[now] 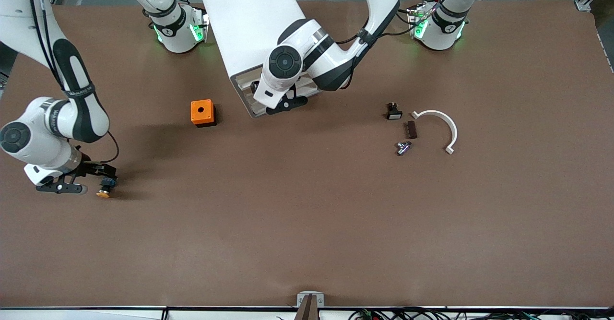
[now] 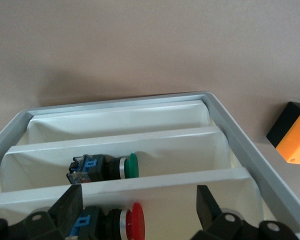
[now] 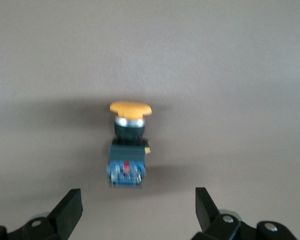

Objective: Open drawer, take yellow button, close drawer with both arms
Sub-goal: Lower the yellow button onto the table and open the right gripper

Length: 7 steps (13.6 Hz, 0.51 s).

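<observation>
Fingers: right gripper [image 1: 98, 178] released beside round-capped button [image 1: 104, 189] | left gripper [image 2: 140, 205] spread over drawer [image 2: 250, 160] (plastic, seemingly)

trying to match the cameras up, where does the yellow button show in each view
Front view: the button lies on the table at the right arm's end, just off the open right gripper.
Left wrist view: not in it.
Right wrist view: button mid-picture, between the fingers.
Shared landmark: the brown table.

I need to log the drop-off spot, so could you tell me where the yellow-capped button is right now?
The button lies on the bare table at the right arm's end, just off the open right gripper, nearer the front camera than the orange box.
</observation>
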{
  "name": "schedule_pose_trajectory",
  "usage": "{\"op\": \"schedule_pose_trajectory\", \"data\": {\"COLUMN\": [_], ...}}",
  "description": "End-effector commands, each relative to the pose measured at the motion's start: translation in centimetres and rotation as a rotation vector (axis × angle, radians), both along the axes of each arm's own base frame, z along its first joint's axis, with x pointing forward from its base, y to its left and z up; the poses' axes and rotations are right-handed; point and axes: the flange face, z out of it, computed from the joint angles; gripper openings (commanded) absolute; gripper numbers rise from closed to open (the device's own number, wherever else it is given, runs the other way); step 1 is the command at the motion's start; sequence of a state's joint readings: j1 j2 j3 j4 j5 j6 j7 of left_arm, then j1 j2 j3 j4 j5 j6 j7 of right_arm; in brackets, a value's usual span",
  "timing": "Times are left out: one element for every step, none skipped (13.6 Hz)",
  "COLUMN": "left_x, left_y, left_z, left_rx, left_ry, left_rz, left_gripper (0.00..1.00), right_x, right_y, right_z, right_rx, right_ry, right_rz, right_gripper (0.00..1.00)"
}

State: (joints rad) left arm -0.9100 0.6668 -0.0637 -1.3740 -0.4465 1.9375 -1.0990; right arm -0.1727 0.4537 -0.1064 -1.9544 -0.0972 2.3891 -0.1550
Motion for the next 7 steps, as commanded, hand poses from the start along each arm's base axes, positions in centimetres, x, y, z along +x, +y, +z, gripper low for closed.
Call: {"op": "schedule_pose_trajectory", "data": {"left_x": [-1.2,-1.2,-1.2,-1.3,-1.3,-1.3,-1.3], "left_y": [-0.5,-0.5,-0.5,-0.5,-0.5,-0.5,-0.6], "left_z": [-0.1,-0.1,-0.1,-0.1,-0.1,0.0,0.0], "left_rx": [-0.004,-0.003,-0.003,-0.004,-0.003,-0.005,-0.011], "left_ry": [0.022,0.023,0.023,0.022,0.023,0.025,0.034], "left_rz": [0.001,0.003,0.003,0.0,0.001,0.003,0.008], "left_gripper": [1.0,1.0,1.0,1.0,1.0,1.0,1.0], "right_x": [-1.4,-1.7,-2.1,-2.6,-3.7,-5.0,-6.4], "right_y": [-0.9,-0.9,-1.0,-1.1,-1.2,-2.0,-3.2], "right_z": [5.2,6.9,8.8,10.6,12.7,14.7,16.5], "right_rx": [0.014,0.02,0.029,0.038,0.049,0.062,0.075], "right_ry": [0.046,0.072,0.11,0.141,0.169,0.195,0.21], "right_rz": [0.014,0.008,0.004,0.004,0.005,0.002,-0.002], "right_gripper": [1.0,1.0,1.0,1.0,1.0,1.0,1.0]}}
